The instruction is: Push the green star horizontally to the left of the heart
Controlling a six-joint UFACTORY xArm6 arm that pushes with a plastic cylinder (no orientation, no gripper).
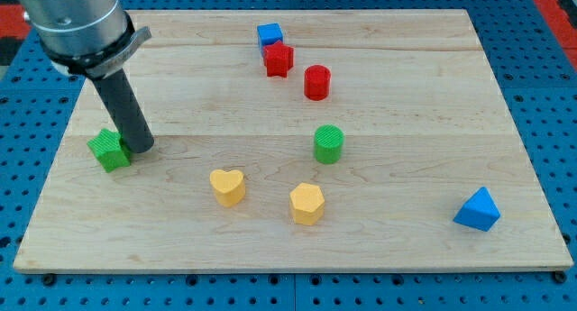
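Note:
The green star [109, 150] lies on the wooden board near the view's left edge. My tip [140, 149] stands right against the star's right side, touching it or nearly so. The yellow heart [227, 186] lies lower and to the right of the star, near the board's bottom middle. The rod rises from the tip up to the arm's grey body at the view's top left.
A yellow hexagon [306, 203] sits right of the heart. A green cylinder [328, 143] stands above it. A red cylinder [316, 82], a red star [279, 59] and a blue cube [269, 34] lie near the top middle. A blue triangle [476, 209] is at the bottom right.

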